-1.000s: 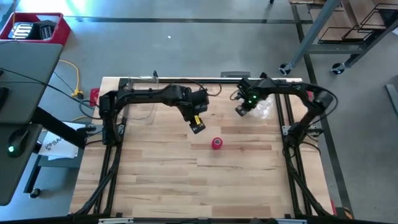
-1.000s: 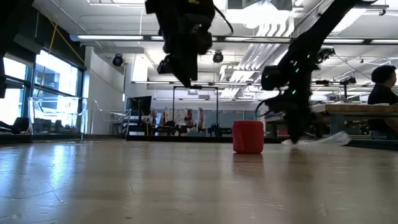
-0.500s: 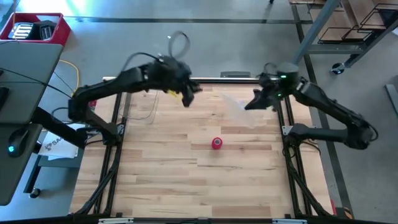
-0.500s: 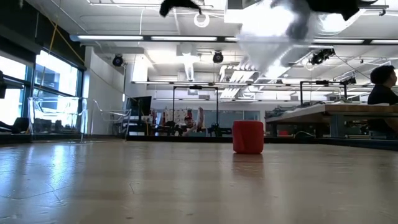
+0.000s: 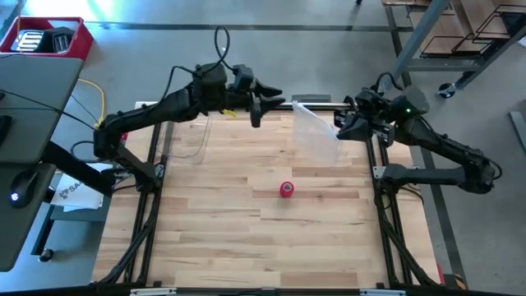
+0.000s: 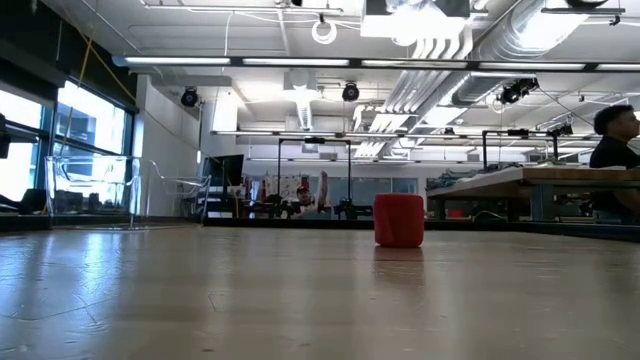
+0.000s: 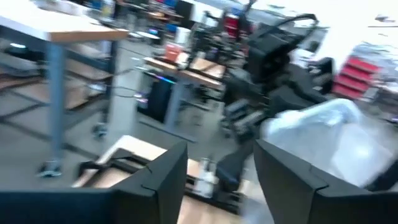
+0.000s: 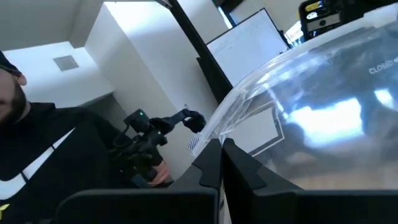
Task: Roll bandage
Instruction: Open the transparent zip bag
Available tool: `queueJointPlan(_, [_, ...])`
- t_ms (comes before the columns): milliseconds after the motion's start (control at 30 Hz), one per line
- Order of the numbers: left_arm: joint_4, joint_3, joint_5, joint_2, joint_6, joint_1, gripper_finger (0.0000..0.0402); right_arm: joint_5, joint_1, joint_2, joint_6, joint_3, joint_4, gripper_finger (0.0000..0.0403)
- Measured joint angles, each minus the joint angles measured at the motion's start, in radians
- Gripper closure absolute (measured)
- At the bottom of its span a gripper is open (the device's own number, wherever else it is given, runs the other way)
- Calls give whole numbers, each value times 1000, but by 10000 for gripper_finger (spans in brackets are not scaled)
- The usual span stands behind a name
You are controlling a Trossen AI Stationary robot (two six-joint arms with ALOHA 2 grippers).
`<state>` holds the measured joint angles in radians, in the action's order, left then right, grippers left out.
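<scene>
Even overhead light from ceiling strip lamps (image 6: 230,62) leaves the wooden surface (image 5: 214,230) bright with faint shadows, while the windows (image 6: 70,130) glare white, the left wrist view is smeared with motion blur, and the clear plastic bag (image 8: 323,106) shows white reflections.

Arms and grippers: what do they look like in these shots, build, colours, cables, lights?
Both are matte black, jointed arms on black tube frames. The left arm has a looped black cable above its wrist and a yellow patch near the left gripper; its fingers are flat, dark, angular plates. The right arm shows a green light near the right gripper, with slim black fingers.
</scene>
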<state>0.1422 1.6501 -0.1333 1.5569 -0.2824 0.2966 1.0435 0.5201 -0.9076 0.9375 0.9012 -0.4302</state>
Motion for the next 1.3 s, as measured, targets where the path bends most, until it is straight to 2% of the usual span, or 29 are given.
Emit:
queueJointPlan(200, [-98,0,-154,63,-57,-3,185,-29,-1,-12,-1,0,1,403])
queueJointPlan(533, [-186,-1,-171,106,-83,-2,189,-49,-4,-30,4,0,0,403])
queueJointPlan(900, [30,-1,-162,95,-36,44,190,-49,-4,-30,5,1,-1,403])
queueJointPlan(1033, [-51,-2,-158,107,20,52,176,-49,-4,-30,5,1,0,403])
queueJointPlan(1167, [-155,-1,-201,108,53,34,162,-48,-4,-30,5,1,-1,403])
queueJointPlan(1300, [-216,-1,-296,108,40,15,162,-48,-4,-30,5,1,-1,403])
